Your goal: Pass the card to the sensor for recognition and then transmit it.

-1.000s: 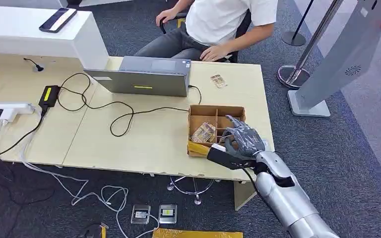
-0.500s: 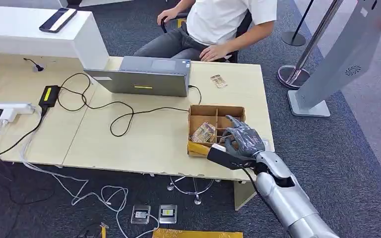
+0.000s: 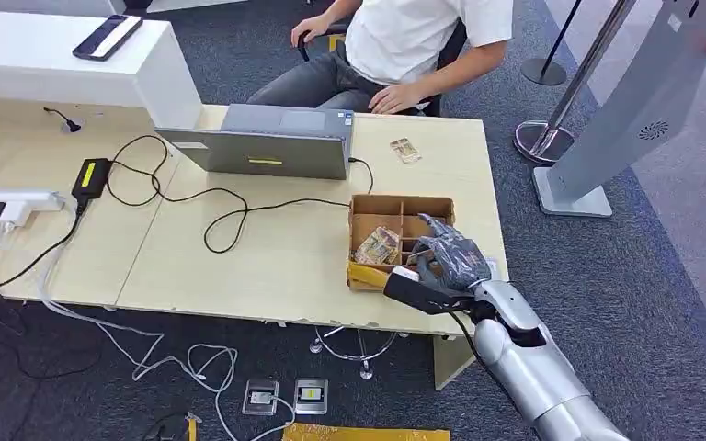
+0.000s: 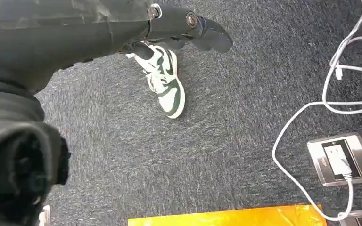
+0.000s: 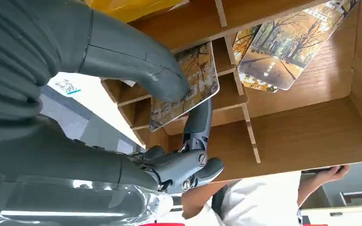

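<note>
Little has changed over the last second: the right hand (image 3: 441, 266) hovers at the near right corner of the box (image 3: 399, 204) much as before, only sunk a touch deeper among the dividers; the head view barely differs from the two earlier ones.

Going left to right on the desk: the charger (image 3: 91, 175) and its cable (image 3: 225, 216); then the laptop (image 3: 267, 147); then the box with loose cards (image 3: 377, 246) in its left compartment; a stray card lies further back near the person (image 3: 404, 46).

Seen from the right wrist, the hand has a card (image 5: 188, 89) pinched between thumb (image 5: 136, 66) and a finger (image 5: 199, 117), the card tilted and partly raised off the divider; so the grasp looks made, but the card sits inside the box, not yet lifted clear.

My reading: the pick is just closing, and lifting out, showing the card to the sensor and handing it on all remain.

The left hand (image 4: 179, 28) hangs over the carpet with curled fingers, nothing in them; a shoe (image 4: 165, 84) lies beneath it.
</note>
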Tool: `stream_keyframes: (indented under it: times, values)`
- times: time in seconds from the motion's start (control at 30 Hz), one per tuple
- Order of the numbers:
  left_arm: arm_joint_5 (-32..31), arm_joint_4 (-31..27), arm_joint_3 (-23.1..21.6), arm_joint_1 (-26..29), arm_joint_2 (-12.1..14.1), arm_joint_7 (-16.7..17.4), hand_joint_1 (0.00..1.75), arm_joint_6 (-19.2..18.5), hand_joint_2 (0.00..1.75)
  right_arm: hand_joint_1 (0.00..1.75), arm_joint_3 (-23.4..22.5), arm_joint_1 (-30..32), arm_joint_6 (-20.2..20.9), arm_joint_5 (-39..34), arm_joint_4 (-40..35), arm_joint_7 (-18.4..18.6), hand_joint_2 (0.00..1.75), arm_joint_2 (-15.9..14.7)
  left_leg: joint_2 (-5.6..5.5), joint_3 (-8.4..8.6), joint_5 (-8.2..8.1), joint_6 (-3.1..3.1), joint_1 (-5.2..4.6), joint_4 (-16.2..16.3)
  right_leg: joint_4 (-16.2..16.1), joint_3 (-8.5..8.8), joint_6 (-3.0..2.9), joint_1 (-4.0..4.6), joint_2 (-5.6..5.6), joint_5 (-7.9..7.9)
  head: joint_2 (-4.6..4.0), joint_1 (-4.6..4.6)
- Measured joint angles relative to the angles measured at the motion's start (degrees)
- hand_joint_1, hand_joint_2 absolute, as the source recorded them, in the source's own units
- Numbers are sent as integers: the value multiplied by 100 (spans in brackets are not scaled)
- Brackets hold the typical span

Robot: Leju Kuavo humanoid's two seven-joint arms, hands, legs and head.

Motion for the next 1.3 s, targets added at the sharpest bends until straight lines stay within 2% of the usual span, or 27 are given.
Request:
stream_keyframes:
  times: [0.13, 0.37, 0.47, 0.6, 0.7, 1.3]
  values:
    - [0, 0, 0, 0, 0, 0, 0, 2, 0, 175, 0, 0, -59, -15, 0, 0, 175, 0, 0, 0, 0, 0, 0, 0, 0, 0, 0, 0, 0, 0, 0, 0]
    - [2, 0, 0, 2, 0, -31, 0, 46, 0, 175, -138, -209, -594, -50, -2, 61, 175, -26, 0, -1, 0, 0, -1, 0, 0, 0, 1, -1, 2, 1, 0, 0]
    - [26, 0, 0, 17, -2, -90, 0, 149, 0, 175, -258, -661, -717, -101, 2, -18, 175, -114, 2, -3, 2, 2, -5, 1, 2, 0, 3, -5, 4, 8, 0, 2]
    - [151, 0, 0, 112, -22, -267, 0, 383, 0, 175, -459, -1890, -879, -256, 177, -356, 175, -256, 13, -1, 5, 4, -9, 2, 3, -11, 3, -9, 9, 11, 0, 0]
    - [177, 0, 0, 154, -44, -284, 0, 391, 0, 175, -536, -2308, -960, -273, 317, -426, 175, -299, 4, -2, 5, 4, -7, 2, 2, -5, 2, -7, 2, 10, 0, 0]
    - [186, 0, 0, 154, -127, -284, 0, 391, 0, 175, -584, -2567, -1045, -273, 680, -429, 175, -308, 6, -3, 4, 4, -7, 2, 3, -6, 2, -7, 4, 10, 0, 0]
